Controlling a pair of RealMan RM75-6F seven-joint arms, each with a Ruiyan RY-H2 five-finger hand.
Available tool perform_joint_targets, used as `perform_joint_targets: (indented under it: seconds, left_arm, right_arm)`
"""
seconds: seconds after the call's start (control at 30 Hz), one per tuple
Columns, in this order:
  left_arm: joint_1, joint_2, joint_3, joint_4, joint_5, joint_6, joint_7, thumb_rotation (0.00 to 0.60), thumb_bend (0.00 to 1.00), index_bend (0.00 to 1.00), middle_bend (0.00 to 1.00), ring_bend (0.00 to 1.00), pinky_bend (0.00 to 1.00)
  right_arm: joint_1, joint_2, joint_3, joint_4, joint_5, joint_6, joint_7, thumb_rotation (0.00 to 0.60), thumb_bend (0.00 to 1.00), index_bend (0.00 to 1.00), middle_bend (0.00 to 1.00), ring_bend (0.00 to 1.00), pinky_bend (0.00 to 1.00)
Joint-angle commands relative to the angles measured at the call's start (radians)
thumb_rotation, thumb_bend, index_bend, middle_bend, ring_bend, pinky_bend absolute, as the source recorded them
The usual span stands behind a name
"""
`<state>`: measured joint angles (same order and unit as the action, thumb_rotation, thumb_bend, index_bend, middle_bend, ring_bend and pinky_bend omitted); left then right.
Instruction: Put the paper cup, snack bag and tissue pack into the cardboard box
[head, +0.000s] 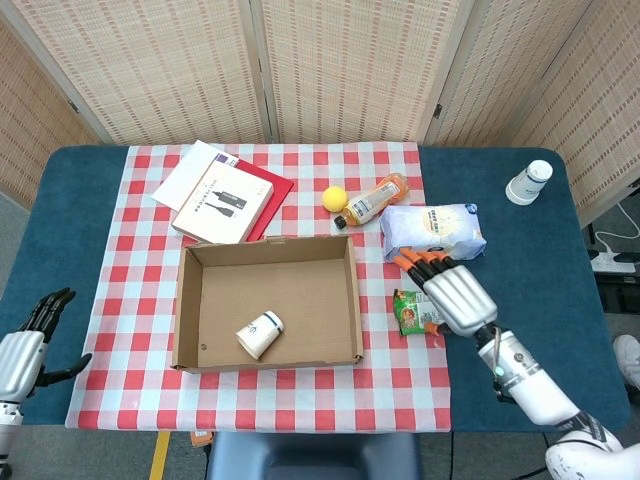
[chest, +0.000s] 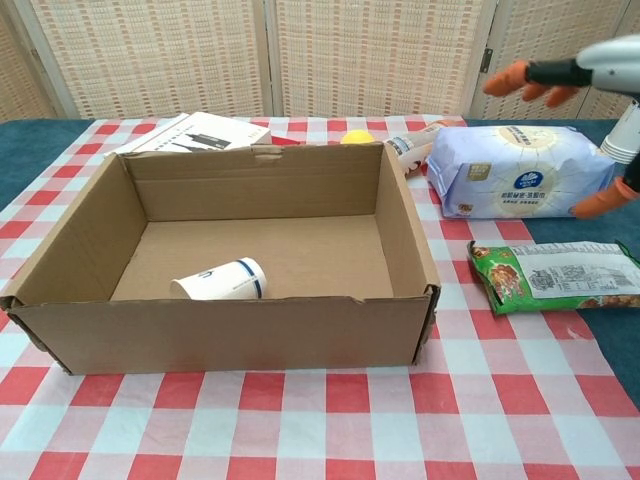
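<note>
A: Where is the right hand (head: 457, 300)?
B: Above the snack bag (head: 440, 310), palm down, fingers (head: 418, 262) spread and holding nothing. In the head view it covers the bag's middle; in the chest view its orange fingertips (chest: 514, 75) show high above the desk, over the tissue pack (chest: 520, 171), so it is not touching the bag.

A: And the left hand (head: 30, 340)?
B: Raised at the desk's left edge, dark fingers apart, holding nothing.

A: The task's things?
B: The paper cup (head: 259, 333) lies on its side on the floor of the cardboard box (head: 190, 300), toward the front wall, mouth pointing to the front left. The snack bag lies flat on the checked cloth (head: 130, 300) just right of the box. The tissue pack lies behind the bag, at the cloth's right edge.

A: Anything else on the desk (head: 80, 220)?
B: A bottle (head: 373, 199) on its side and a yellow ball (head: 334, 197) behind the box, a book (head: 222, 203) on papers at the back left, and a second white cup (head: 528, 182) standing upside down at the far right.
</note>
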<state>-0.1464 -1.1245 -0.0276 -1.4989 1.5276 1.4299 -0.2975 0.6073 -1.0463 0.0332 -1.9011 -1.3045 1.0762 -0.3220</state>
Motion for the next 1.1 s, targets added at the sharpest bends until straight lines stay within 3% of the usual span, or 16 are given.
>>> perform_joint_targets:
  seconds: [0.03, 0.4, 1.1]
  left_arm:
    - [0.001, 0.000, 0.000, 0.000, 0.000, 0.002, 0.001, 0.600, 0.23, 0.06, 0.01, 0.00, 0.23]
    - [0.002, 0.002, -0.002, 0.003, -0.002, 0.006, -0.007, 0.600, 0.23, 0.06, 0.01, 0.00, 0.23]
    - [0.003, 0.004, -0.004, 0.002, -0.007, 0.006, -0.010, 0.600, 0.23, 0.06, 0.01, 0.00, 0.23]
  right_arm:
    - [-0.064, -0.031, -0.055, 0.118, -0.082, 0.024, 0.105, 0.600, 0.00, 0.08, 0.04, 0.01, 0.19]
    - [-0.086, -0.137, -0.054, 0.343, -0.086, -0.046, 0.311, 0.600, 0.00, 0.12, 0.09, 0.04, 0.21]
    - [-0.069, -0.274, -0.029, 0.560, -0.052, -0.172, 0.407, 0.600, 0.00, 0.16, 0.11, 0.06, 0.24]
